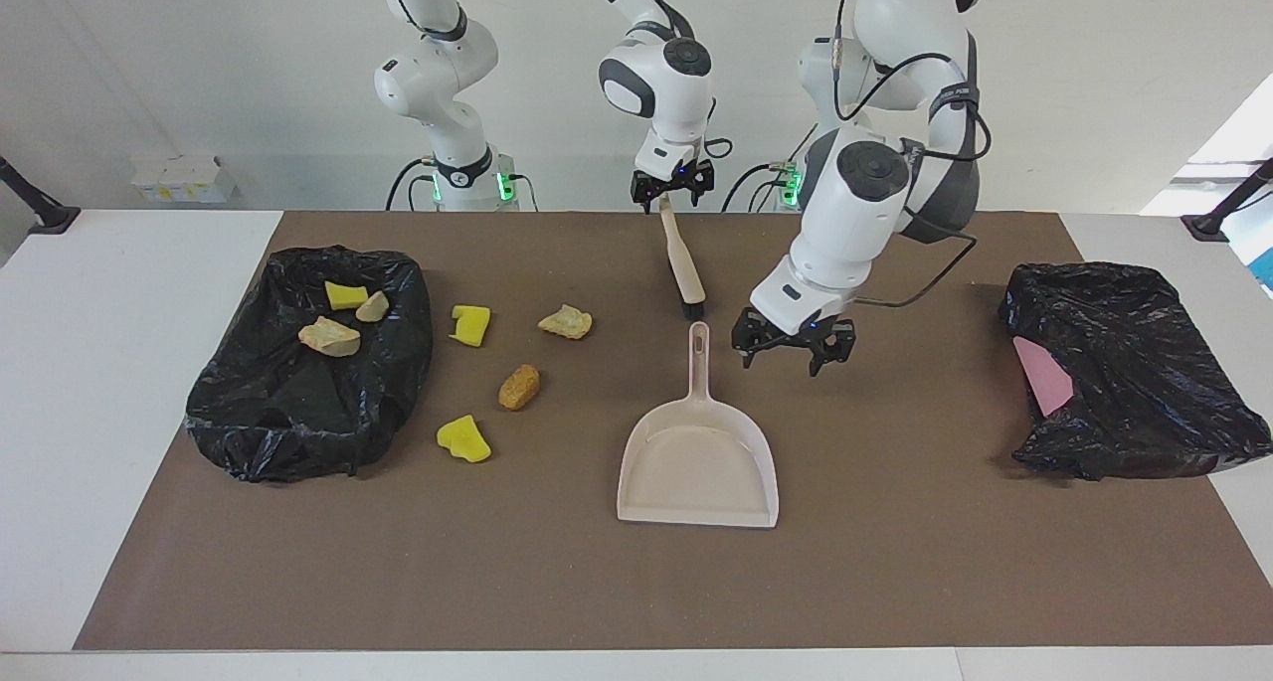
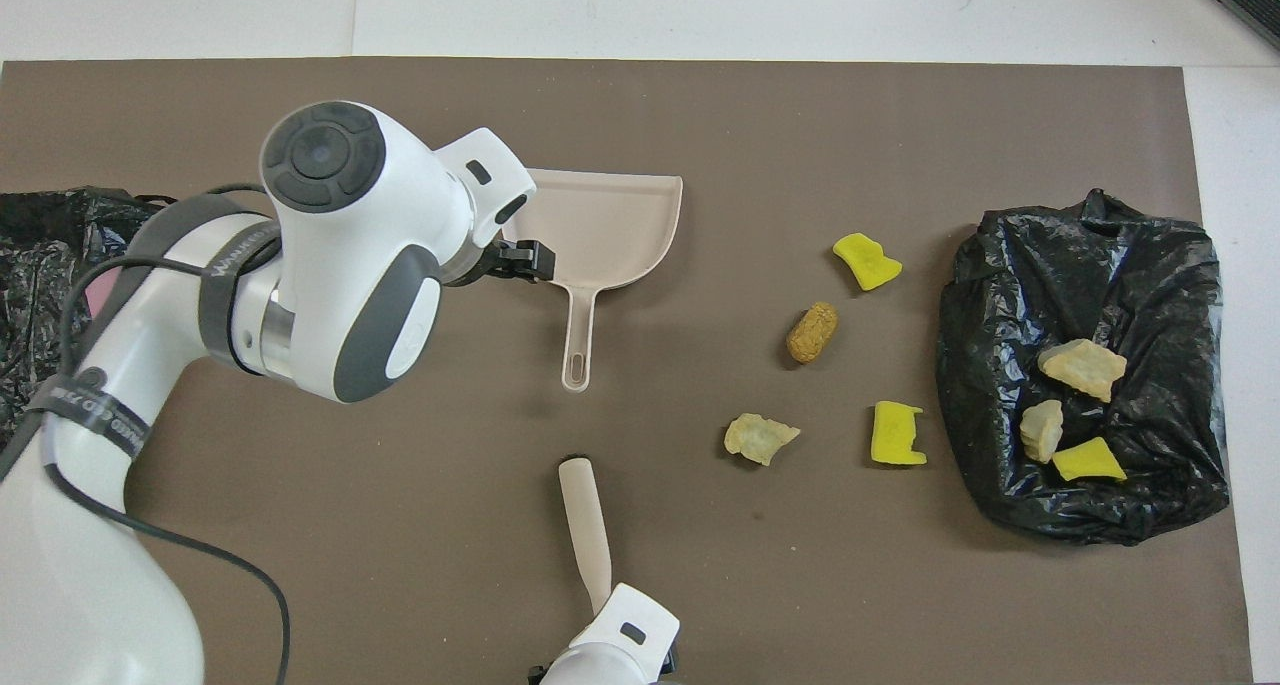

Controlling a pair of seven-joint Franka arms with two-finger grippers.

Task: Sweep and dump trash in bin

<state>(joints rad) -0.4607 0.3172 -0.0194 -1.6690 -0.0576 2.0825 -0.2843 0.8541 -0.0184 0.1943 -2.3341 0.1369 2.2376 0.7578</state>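
Observation:
Four pieces of trash lie on the brown mat: yellow foam (image 1: pixel 470 324), a tan lump (image 1: pixel 565 321), an orange-brown lump (image 1: pixel 519 387) and yellow foam (image 1: pixel 463 438). Three more rest on the black-bagged bin (image 1: pixel 298 403) at the right arm's end. A cream dustpan (image 1: pixel 696 462) lies mid-mat, handle toward the robots. A cream brush (image 1: pixel 684 268) lies in line with it, nearer the robots. My right gripper (image 1: pixel 673 196) stands open at the brush's handle end. My left gripper (image 1: pixel 788 355) hangs open beside the dustpan's handle, toward the left arm's end.
A second black bag (image 1: pixel 1124 363) with a flat pink sheet (image 1: pixel 1044 383) on it sits at the left arm's end. White tabletop (image 1: pixel 119 413) borders the mat on both ends.

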